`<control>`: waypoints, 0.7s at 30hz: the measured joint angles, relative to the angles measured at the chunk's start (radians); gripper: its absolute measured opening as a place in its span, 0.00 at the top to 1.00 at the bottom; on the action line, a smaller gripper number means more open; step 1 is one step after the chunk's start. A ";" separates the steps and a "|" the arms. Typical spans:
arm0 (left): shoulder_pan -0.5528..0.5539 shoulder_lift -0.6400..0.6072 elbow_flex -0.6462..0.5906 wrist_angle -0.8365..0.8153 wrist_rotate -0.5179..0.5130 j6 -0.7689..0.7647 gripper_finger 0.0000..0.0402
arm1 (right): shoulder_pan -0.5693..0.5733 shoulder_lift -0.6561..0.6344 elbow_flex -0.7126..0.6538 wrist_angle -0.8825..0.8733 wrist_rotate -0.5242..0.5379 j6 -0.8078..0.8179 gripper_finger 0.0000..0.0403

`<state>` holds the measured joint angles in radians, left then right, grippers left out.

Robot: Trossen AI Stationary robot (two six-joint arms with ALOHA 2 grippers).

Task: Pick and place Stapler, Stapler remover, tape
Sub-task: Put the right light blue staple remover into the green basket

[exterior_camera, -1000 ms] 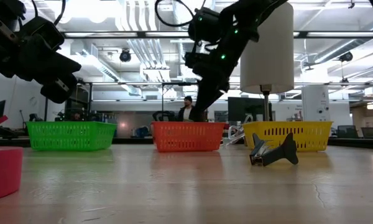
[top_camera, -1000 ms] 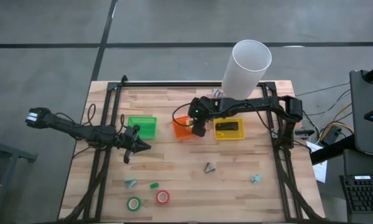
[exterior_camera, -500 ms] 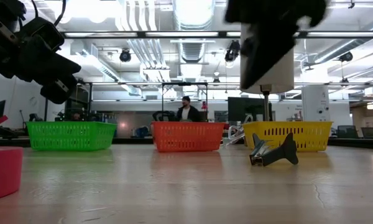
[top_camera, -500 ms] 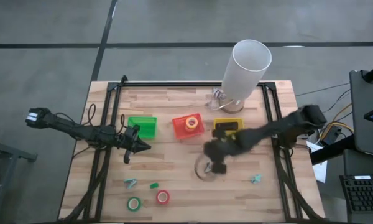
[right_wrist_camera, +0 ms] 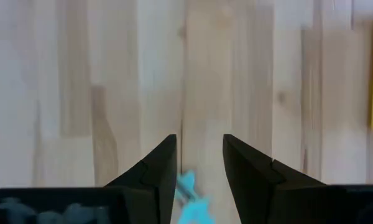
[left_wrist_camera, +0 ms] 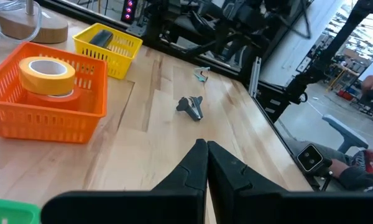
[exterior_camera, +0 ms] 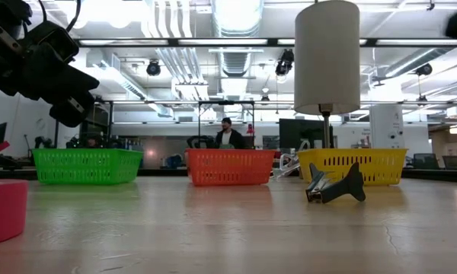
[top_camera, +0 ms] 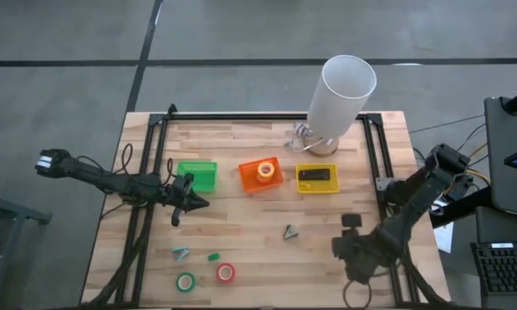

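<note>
My high view looks straight down on the whole table [top_camera: 241, 215]; my low view sits at tabletop height, facing level across it into the room. Both views share the orange bin [top_camera: 261, 175], which my left wrist view sees closer.

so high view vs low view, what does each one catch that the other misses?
Only the high view: the right gripper near the table's front right, the green tape, the yellow tape in the orange bin, the stapler in the yellow bin. Only the low view: a person in the room behind. Both: the left gripper, the red tape, the three bins, the dark staple remover, the white cylinder.
</note>
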<state>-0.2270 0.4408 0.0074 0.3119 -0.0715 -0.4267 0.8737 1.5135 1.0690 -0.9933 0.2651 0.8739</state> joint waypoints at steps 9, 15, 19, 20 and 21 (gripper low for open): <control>0.000 0.000 0.000 0.000 0.000 0.000 0.98 | 0.162 0.055 0.001 -0.079 -0.033 0.290 0.71; 0.000 0.000 0.000 0.000 0.000 0.000 0.98 | 0.182 0.113 -0.007 -0.086 -0.084 0.330 0.70; 0.000 0.000 0.000 0.000 0.000 0.000 0.98 | 0.186 0.154 -0.008 -0.107 -0.086 0.324 0.71; 0.000 0.000 0.000 0.000 0.000 0.000 0.98 | 0.187 0.162 -0.009 -0.106 -0.092 0.323 0.71; 0.000 0.000 0.000 0.000 0.000 0.000 0.98 | 0.186 0.169 -0.009 -0.109 -0.095 0.323 0.71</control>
<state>-0.2270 0.4409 0.0074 0.3119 -0.0714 -0.4267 1.0599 1.6829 1.0599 -1.1020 0.1699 1.1973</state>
